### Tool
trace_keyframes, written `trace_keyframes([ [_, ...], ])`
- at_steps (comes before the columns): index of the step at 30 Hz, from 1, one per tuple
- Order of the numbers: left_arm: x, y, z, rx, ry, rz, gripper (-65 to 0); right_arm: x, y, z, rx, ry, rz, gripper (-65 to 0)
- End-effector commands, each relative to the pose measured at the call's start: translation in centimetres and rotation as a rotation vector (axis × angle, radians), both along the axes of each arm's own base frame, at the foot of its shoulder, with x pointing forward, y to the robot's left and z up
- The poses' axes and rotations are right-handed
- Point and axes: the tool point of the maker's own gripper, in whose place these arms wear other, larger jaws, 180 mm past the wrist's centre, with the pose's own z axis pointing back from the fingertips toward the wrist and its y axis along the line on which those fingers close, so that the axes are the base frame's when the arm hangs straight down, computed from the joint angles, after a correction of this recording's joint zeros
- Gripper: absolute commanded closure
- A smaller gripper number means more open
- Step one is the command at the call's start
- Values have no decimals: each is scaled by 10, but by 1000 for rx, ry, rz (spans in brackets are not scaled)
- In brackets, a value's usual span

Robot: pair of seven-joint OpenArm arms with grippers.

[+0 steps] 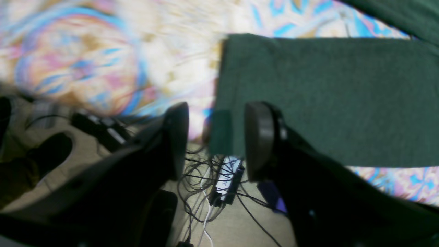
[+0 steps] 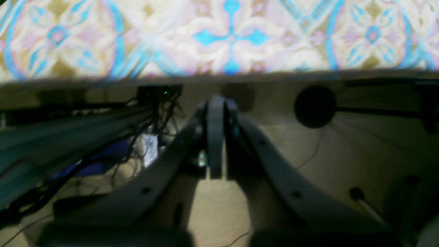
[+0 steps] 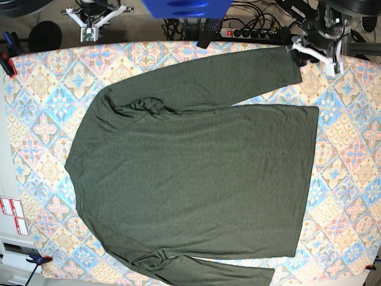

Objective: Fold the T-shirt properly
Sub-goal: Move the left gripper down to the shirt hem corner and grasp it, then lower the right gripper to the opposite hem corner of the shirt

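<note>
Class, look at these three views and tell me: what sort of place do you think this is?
Probably a robotics lab or test bench, not a home. A long-sleeved shirt lies on a patterned tablecloth between robot arms, and a power strip and loose cables run behind and under the table.

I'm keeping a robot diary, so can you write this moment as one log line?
Long-sleeved shirt: spread flat on patterned table | left gripper: open at sleeve cuff | right gripper: shut, empty, off table edge | folding: not started
</note>
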Motion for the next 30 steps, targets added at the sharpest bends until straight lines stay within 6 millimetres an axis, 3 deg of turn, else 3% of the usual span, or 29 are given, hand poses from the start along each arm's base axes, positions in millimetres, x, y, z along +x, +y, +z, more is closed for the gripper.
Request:
trace_keyframes([
  [1, 1, 7, 1, 12, 3, 5, -315, -1, -3, 3, -9, 1, 5, 0],
  [12, -1, 11, -26, -11, 62, 39, -332, 7, -2, 1, -5, 0, -2, 0],
  [17, -3, -16, -45, -61, 102, -13, -329, 10, -2, 2, -5, -6, -2, 0],
  [30, -15, -79, -58, -157, 151, -146, -326, 12, -2, 3, -6, -14, -1, 0],
])
